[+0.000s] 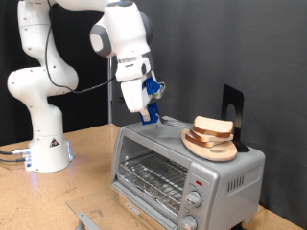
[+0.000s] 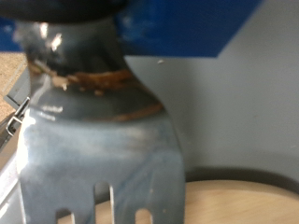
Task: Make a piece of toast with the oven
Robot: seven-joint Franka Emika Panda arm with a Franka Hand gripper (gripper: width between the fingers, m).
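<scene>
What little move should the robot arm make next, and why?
Probably ease the gripper toward the exterior view's right. It hangs above the oven with a metal slotted spatula sticking out below it, and the piece of toast lies on the wooden plate just beside it, not yet reached.

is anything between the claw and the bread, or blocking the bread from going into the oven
Nothing visible stands between the claw and the piece of toast, which lies on a wooden plate atop the oven. The oven's glass door appears open, so it leaves the way to the rack clear.
</scene>
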